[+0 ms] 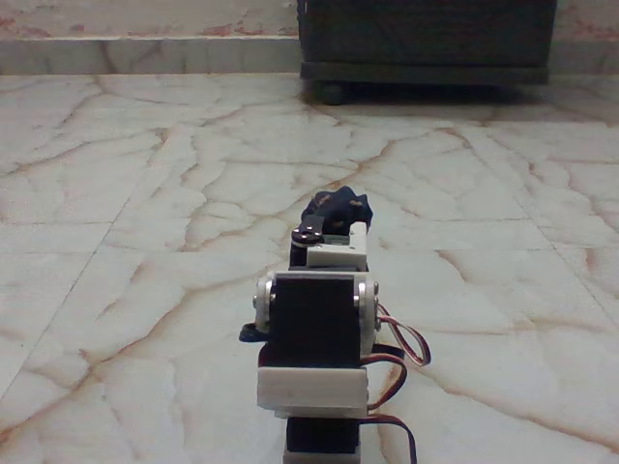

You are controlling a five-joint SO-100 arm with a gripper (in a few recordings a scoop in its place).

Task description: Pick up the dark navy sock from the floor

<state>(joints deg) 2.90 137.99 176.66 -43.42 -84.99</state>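
- Nearest to us in the fixed view, the white arm [314,362] is rising from the bottom edge at centre, its black servo blocks stacked in white brackets and facing away from us.
- We are noting red, black and pale wires [401,372] looping out from the right side of the arm, low in the scene.
- We are seeing the arm reaching away from us, with the gripper [334,227] lying past its upper joint, just above the middle of the scene.
- We are finding the dark navy sock [340,208] bunched right at the far end of the arm, its rumpled top showing above the wrist bracket.
- We are unable to tell how the jaws are standing: the wrist and servo are hiding them, so whether they are clamping the sock or lying beside it stays unclear to us.
- We are also unable to tell whether the sock is resting on the floor [145,290] or raised off it.
- We are seeing the floor spreading all round, glossy cream marble with rusty brown veins and thin grout lines.
- We are noting a dark piece of furniture [426,39] standing far off to the right, against a pale wall base [145,53].
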